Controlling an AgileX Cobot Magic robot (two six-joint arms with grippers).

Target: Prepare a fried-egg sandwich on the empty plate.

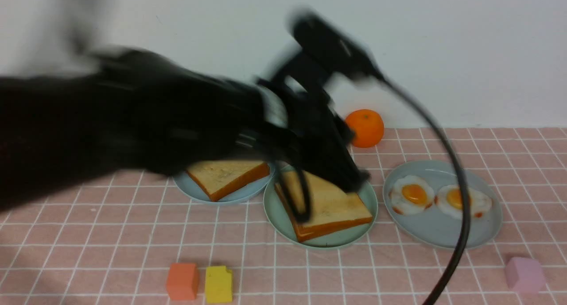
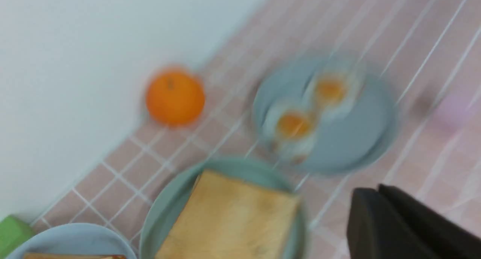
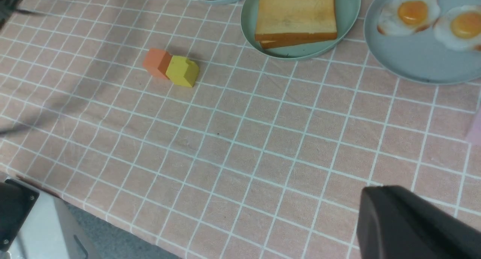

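A toast slice (image 1: pixel 325 201) lies on the mint-green plate (image 1: pixel 328 243); a second crust edge shows under it in the right wrist view (image 3: pixel 285 44). Another toast slice (image 1: pixel 226 174) lies on a pale blue plate (image 1: pixel 248 194) to its left. Two fried eggs (image 1: pixel 414 193) (image 1: pixel 456 199) lie on a pale blue plate (image 1: pixel 443 238) at the right. My left gripper (image 1: pixel 358 182), motion-blurred, hangs over the mint plate's far right rim. In the left wrist view it (image 2: pixel 366 191) is shut and empty. My right gripper (image 3: pixel 370 193) is shut and empty above bare cloth near the table's front.
An orange (image 1: pixel 365 128) stands by the back wall. An orange block (image 1: pixel 182 281) and a yellow block (image 1: pixel 218 283) sit front left, a pink block (image 1: pixel 525 275) front right. A green block (image 2: pixel 11 232) is near the wall. A black cable (image 1: pixel 460 216) crosses the egg plate.
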